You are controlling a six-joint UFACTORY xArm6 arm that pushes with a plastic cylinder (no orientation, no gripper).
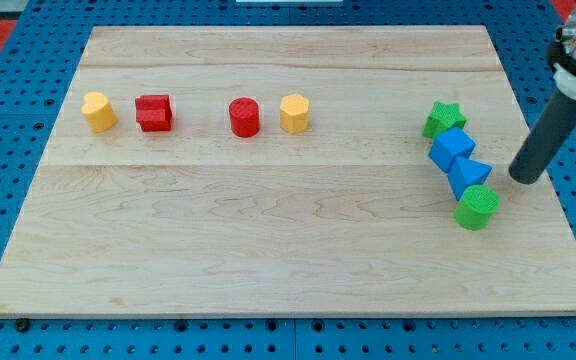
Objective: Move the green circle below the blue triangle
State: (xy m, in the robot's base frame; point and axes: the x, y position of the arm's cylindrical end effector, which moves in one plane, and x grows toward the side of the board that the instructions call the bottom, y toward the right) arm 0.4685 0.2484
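The green circle [477, 207] already sits touching the blue triangle [468, 175] just below it, so the task looks essentially done, with my jawless tip [528, 180] just right of both.

At the right of the frame we see our tip [527, 178] resting on the wooden board [268, 240], just right of the blue triangle [469, 175]. The green circle [477, 207] touches that triangle from below. Above them sit a blue cube [451, 149] and a green star [444, 119]. Along the upper left stand a yellow block [98, 111], a red block [154, 112], a red cylinder [244, 117] and a yellow hexagon [294, 113].
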